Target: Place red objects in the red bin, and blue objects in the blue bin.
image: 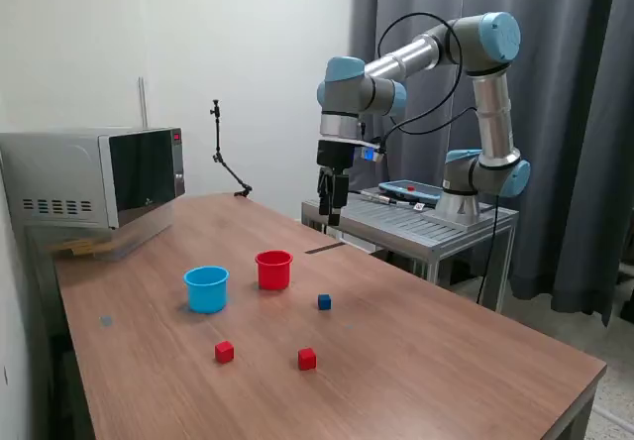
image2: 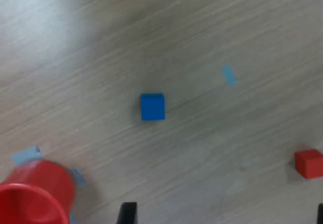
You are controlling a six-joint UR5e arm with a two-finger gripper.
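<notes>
Nearest the camera, two small red cubes (image: 225,352) (image: 307,359) sit apart on the brown wooden table (image: 426,361), so the claw (image: 333,218), hanging high with nothing in it (wide or closed, I cannot tell), should drop straight onto the small dark blue cube (image2: 152,107) beside the round red plastic cup (image: 273,270).

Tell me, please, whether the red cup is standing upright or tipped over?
Upright. The red cup sits on its base on the table with its open rim facing up; the wrist view also shows its rim from above.
</notes>
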